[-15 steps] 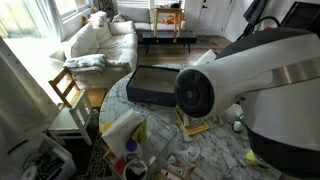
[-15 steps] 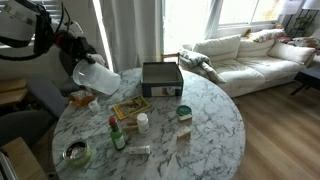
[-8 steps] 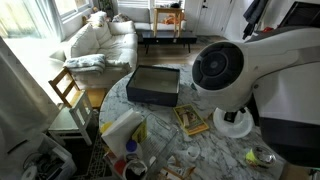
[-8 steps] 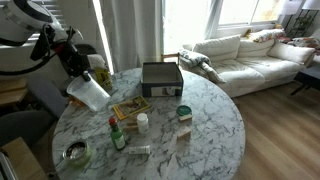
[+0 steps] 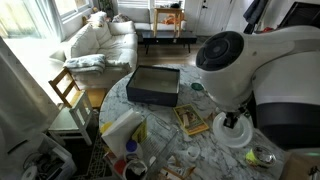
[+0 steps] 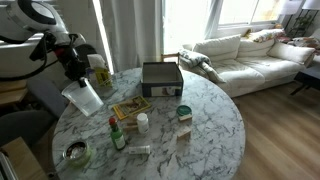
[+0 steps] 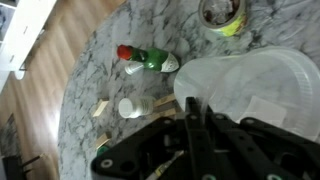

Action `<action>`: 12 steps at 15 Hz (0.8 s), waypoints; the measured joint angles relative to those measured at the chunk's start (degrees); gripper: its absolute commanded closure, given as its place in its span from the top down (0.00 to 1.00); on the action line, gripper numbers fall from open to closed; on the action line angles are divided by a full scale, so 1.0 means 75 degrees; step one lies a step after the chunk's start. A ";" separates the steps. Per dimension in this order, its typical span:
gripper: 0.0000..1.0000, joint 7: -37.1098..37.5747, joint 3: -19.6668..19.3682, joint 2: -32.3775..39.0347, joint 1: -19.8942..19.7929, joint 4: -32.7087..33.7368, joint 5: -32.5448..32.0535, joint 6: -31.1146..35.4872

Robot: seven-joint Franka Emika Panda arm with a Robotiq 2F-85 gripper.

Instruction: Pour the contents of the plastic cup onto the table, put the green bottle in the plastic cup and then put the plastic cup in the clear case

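Far left of the bench (image 6: 205, 125): the tool (image 6: 78, 86) is clamped on the wall of the plastic cup (image 6: 84, 99). The cup hangs tilted, close above the marble near the bench's edge.

Change noted: over the last 1 second the arm has carried the cup down and back toward that edge. It previously sat higher and lay nearly on its side.

The wrist view shows the cup (image 7: 255, 90) filling the right half of the frame. It is see-through, with nothing clearly inside, and whether anything was tipped out cannot be told from these views.

Judgement: the pouring step looks finished or close to it, and the cup is probably being brought down to stand on the bench.

Further right: the green bottle (image 6: 117, 135) stands upright, apart from the cup and untouched. The cup needs to be set mouth-up and released before step 2 can begin.

Right again: the clear case (image 6: 161, 78) sits at the far side of the bench, well apart from the cup, with no cup in it. Steps 2 and 3 are outstanding.
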 measured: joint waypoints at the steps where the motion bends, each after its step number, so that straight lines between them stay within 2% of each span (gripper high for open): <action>1: 0.01 -0.0030 -0.0081 0.0011 -0.0083 -0.0051 0.0311 0.0160; 7: 0.01 -0.0059 -0.0636 0.0023 -0.0666 -0.0705 0.2020 0.1880; 12: 0.01 -0.0197 -0.0923 0.0010 -0.0944 -0.1191 0.3747 0.3144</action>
